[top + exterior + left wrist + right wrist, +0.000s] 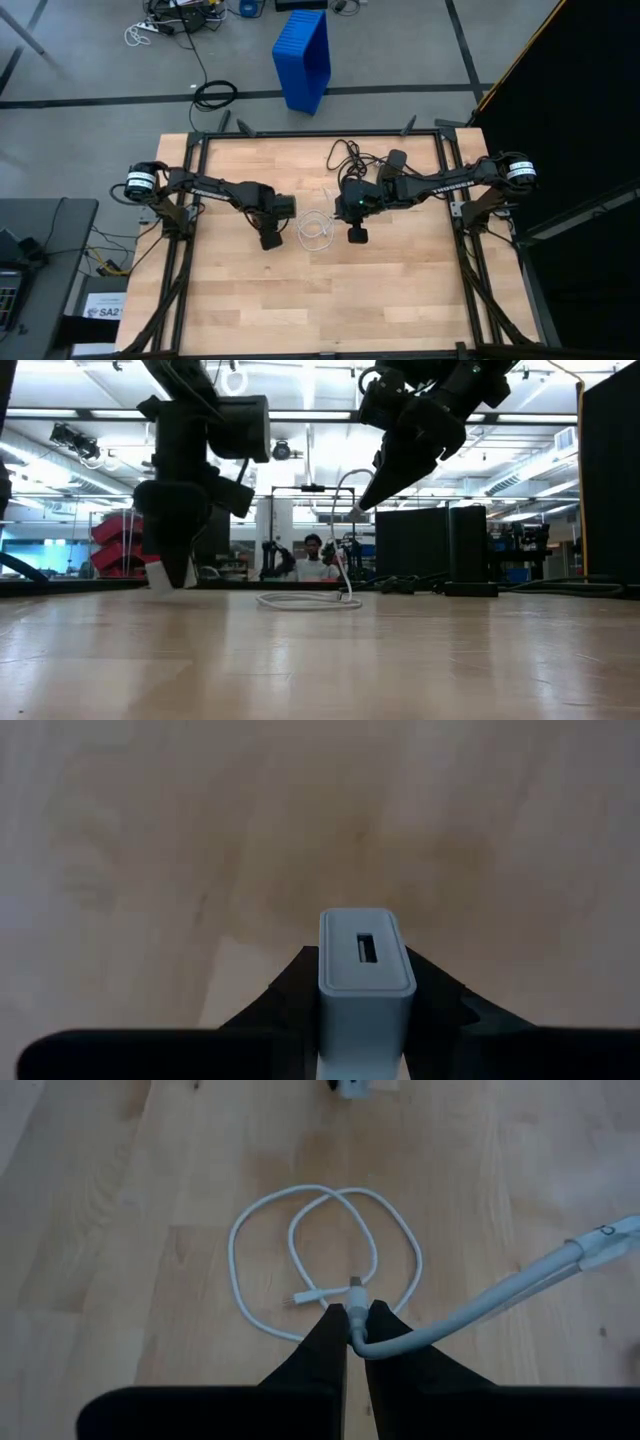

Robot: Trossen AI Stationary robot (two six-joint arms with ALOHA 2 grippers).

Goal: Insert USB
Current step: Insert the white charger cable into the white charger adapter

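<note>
The USB is a thin white cable. Its small loop (325, 1260) lies flat on the wooden table (400, 290) between my two grippers and also shows in the low view (308, 600). My right gripper (355, 1318) hovers above the loop, slanting down, shut on the cable near one end. My left gripper (367, 975) points straight down, just left of the loop in the high view (270, 238). It is shut on a white charger block (366, 952), whose slot (365, 948) faces the wrist camera. My left gripper pinches the charger block by two opposite sides (325, 995) between its two fingers, from above, pointing down. The block stands upright below the fingers, slot end toward the wrist camera, close above the table. My right gripper pinches the USB cable just behind its plug end (356, 1302) between its shut fingers, slanting down from the table's right. A short white tip sticks out past the fingertips. The rest (345, 480) arcs away slack and drops to the loop on the table.
Thin black cords (345, 155) lie on the far part of the table near the right arm. A blue crate (303, 60) stands on the floor beyond the far edge. A person (313, 555) sits in the room behind. The table's near half is bare wood.
</note>
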